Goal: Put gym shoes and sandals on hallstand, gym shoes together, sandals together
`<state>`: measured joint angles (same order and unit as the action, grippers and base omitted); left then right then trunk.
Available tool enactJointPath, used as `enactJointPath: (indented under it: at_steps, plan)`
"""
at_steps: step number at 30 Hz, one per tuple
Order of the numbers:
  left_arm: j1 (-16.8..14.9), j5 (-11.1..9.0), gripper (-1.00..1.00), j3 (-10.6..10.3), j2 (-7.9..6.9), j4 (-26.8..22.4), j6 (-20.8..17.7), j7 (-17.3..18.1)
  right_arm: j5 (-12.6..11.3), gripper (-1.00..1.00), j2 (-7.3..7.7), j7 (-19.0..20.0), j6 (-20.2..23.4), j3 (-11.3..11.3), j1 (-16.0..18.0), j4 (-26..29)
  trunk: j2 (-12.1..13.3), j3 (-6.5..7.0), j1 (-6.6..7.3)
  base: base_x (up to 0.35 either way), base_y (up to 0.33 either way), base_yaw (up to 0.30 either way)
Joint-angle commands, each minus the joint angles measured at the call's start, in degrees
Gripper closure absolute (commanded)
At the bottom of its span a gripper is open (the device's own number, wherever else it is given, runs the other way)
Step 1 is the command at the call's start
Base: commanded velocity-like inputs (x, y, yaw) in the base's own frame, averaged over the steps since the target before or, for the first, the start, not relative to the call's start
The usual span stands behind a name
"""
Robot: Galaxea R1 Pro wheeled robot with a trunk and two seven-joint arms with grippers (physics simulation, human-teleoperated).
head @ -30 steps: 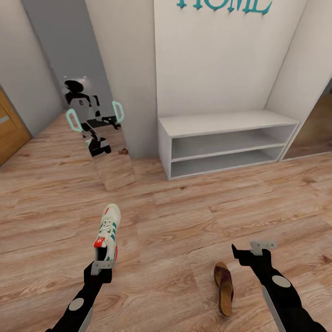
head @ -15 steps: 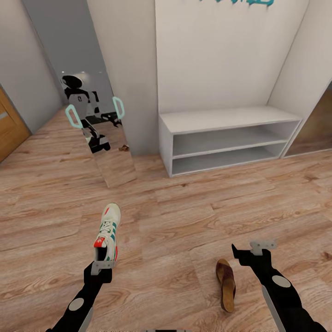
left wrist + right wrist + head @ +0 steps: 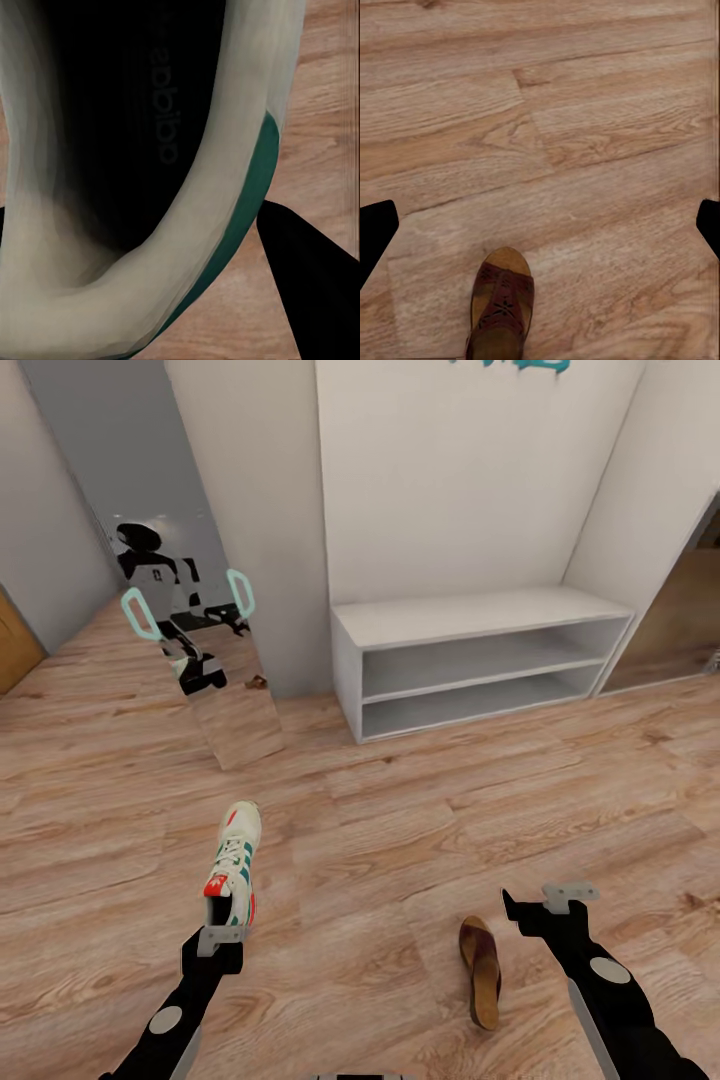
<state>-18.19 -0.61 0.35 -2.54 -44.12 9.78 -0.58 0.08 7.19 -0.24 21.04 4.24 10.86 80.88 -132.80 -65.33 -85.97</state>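
The left gripper [image 3: 222,938] is clamped on the heel of one gym shoe [image 3: 233,860], which points away from it toward the wall; in the left wrist view the shoe's dark opening [image 3: 142,127] sits right at the camera with a black fingertip [image 3: 315,292] against its green-striped side. The right gripper [image 3: 545,905] hangs with its fingers spread wide and nothing between them, and one brown sandal [image 3: 481,970] lies on the corridor floor [image 3: 400,840] just beside it, toward the left arm; the right wrist view shows the sandal's toe [image 3: 502,307] under the gap between the fingers. One shoe and one sandal are in sight. Ahead of both grippers bare plank floor runs to the hallstand [image 3: 480,660] against the wall, well apart from them; its two shelf slots and flat top hold nothing. A leaning mirror [image 3: 190,620] stands ahead of the left gripper, beside the hallstand's end.
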Motion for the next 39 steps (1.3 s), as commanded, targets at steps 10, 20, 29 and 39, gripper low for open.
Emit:
enactJointPath:
  at_steps: [10, 20, 29, 39]
  plan:
    - [0.0, -0.1, 1.00, 0.0, -0.01, 0.0, 0.2, 0.1, 0.0, -1.00, 0.01, 0.0, 0.3, 0.0, 0.0, 0.1, 0.0, -0.04, 0.01, 0.000, 0.000, -0.291]
    - [0.0, -0.1, 1.00, 0.0, -0.01, 0.0, 0.2, 0.1, 0.0, -1.00, 0.01, 0.0, 0.3, 0.0, 0.0, 0.1, 0.0, -0.04, 0.01, 0.017, 0.000, -0.300]
    - [0.0, -0.1, 1.00, 0.0, -0.01, 0.0, 0.2, 0.1, 0.0, -1.00, 0.01, 0.0, 0.3, 0.0, 0.0, 0.1, 0.0, -0.04, 0.01, 0.096, 0.000, -0.289]
    - [0.0, -0.1, 1.00, 0.0, -0.01, 0.0, 0.2, 0.1, 0.2, -1.00, 0.01, 0.0, 0.1, 0.0, 0.0, -0.4, 0.0, -0.04, 0.01, 0.019, 0.000, -0.064]
